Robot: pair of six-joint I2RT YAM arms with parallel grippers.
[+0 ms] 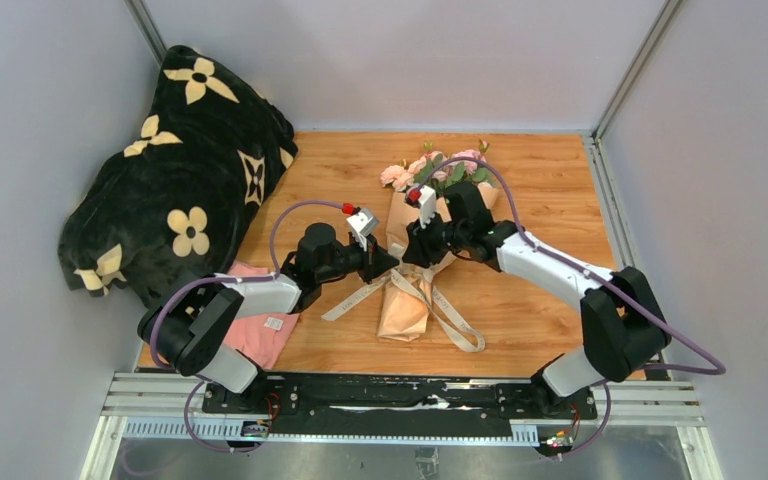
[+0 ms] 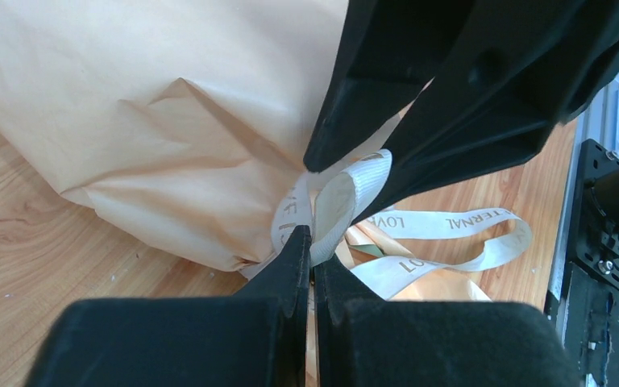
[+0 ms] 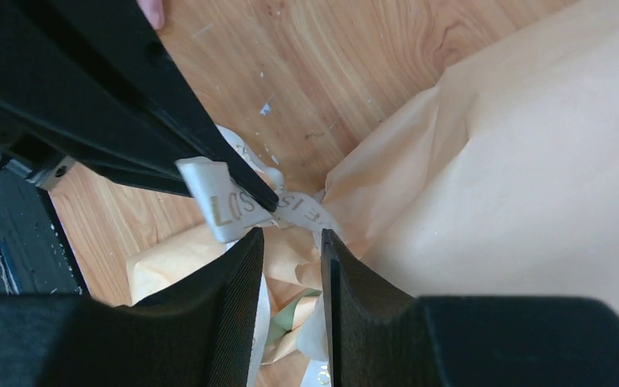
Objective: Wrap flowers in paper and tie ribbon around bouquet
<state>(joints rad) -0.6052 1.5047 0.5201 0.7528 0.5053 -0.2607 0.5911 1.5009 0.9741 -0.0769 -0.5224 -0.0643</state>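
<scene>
Bouquet [image 1: 406, 302] lies flat mid-frame in the top view on the wooden table [image 1: 545, 190], with the flowers [image 1: 430, 168] toward the upper edge and the narrow end toward the lower edge. The paper [image 2: 169, 89] is matte peach and stiff enough to hold sharp creases. It is gathered into crumpled folds at the neck, where the ribbon [image 2: 451, 222] goes round. The ribbon is cream, soft and woven, with printed letters; its loose tails loop on the table to the lower right of the neck. The left gripper [image 2: 313, 242] is clenched on a ribbon loop right at the neck, likely pinning that strand so the knot can't slip. The right gripper [image 3: 292, 238] meets it from the opposite side, jaws parted, tips straddling the ribbon at the same spot with nothing clearly pinched. It looks set to take the other strand and pull. Judged stage: wrapping done, tying in hand. Off to the side are a black flowered blanket [image 1: 180, 200] upper left and a pink cloth [image 1: 260, 338] lower left, both well apart from the work.
</scene>
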